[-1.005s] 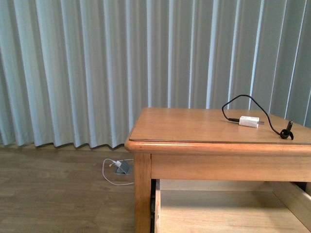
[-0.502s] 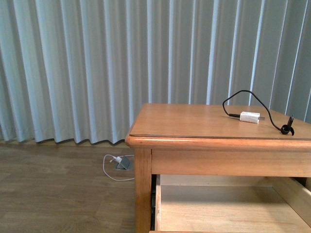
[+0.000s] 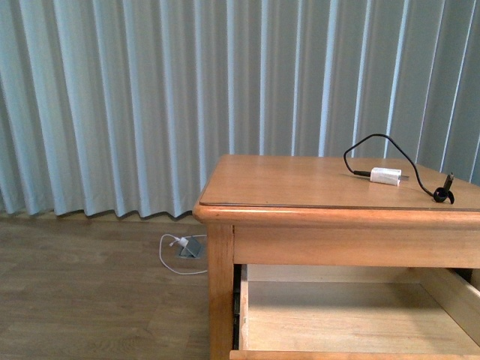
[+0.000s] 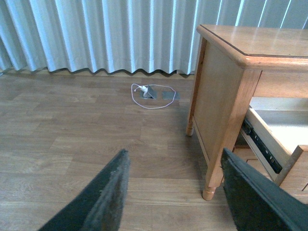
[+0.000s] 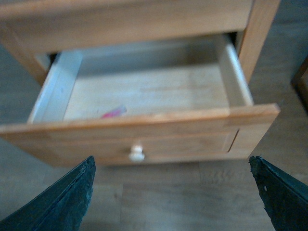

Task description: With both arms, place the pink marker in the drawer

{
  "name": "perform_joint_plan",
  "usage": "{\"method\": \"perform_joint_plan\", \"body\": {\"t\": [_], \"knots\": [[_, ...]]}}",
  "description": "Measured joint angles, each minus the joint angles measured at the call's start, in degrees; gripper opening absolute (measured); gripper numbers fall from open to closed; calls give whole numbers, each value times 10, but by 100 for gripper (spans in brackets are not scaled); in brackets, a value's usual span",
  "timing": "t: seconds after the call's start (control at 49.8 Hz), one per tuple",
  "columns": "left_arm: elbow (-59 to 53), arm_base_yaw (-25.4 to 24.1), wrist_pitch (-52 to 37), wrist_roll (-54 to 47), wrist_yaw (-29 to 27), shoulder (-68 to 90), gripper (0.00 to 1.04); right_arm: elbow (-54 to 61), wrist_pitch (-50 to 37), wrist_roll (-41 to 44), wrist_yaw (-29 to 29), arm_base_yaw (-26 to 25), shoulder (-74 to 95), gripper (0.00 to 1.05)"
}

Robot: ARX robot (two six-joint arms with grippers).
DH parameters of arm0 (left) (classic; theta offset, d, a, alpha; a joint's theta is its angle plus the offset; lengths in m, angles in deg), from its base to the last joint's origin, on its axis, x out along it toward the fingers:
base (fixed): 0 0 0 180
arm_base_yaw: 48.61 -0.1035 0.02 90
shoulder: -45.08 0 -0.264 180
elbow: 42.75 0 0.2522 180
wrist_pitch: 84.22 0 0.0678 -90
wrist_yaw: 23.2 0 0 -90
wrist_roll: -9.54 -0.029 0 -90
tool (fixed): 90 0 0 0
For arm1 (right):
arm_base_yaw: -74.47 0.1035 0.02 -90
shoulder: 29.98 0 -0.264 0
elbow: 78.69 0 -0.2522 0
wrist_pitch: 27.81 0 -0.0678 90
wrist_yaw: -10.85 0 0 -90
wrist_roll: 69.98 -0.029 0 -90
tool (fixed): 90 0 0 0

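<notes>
The drawer [image 5: 144,126] stands pulled out of the wooden table, its pale knob [image 5: 136,153] on the front panel. Inside it, near the front wall, lies the pink marker [image 5: 114,112], partly hidden behind the drawer's front edge. My right gripper [image 5: 175,192] is open, held in front of the drawer below the knob, holding nothing. In the front view the drawer's light interior [image 3: 352,315] shows under the tabletop; no arm appears there. My left gripper [image 4: 175,192] is open over the floor beside the table's leg [image 4: 216,139], with the drawer's side rail [image 4: 262,144] off to one side.
A white charger block [image 3: 384,177] with a looping black cable [image 3: 405,161] lies on the tabletop [image 3: 300,184]. A floor socket with a white cable [image 3: 184,251] sits on the wood floor by the pale curtain [image 3: 150,105].
The front view has shifted slightly: the table sits a little higher in the frame and more of the open drawer's interior and front edge shows.
</notes>
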Motion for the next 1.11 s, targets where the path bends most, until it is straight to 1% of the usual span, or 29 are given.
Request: {"method": "perform_joint_plan", "body": {"t": [0.221,0.241,0.261,0.321,0.402,0.623,0.864,1.105], "knots": [[0,0,0,0,0,0,97,-52,3,21,-60,-6,150,96],[0,0,0,0,0,0,100,-59,2,21,-66,-7,167,96],[0,0,0,-1,0,0,101,-66,1,22,-70,-9,184,96],[0,0,0,-1,0,0,98,-83,-4,22,-82,-15,236,96],[0,0,0,-1,0,0,99,-103,-17,22,-91,-27,301,96],[0,0,0,-1,0,0,99,-139,-51,32,-85,-52,424,96],[0,0,0,-1,0,0,99,-179,-85,50,-57,-53,522,96],[0,0,0,-1,0,0,99,-219,-140,42,-31,-37,584,96]]}}
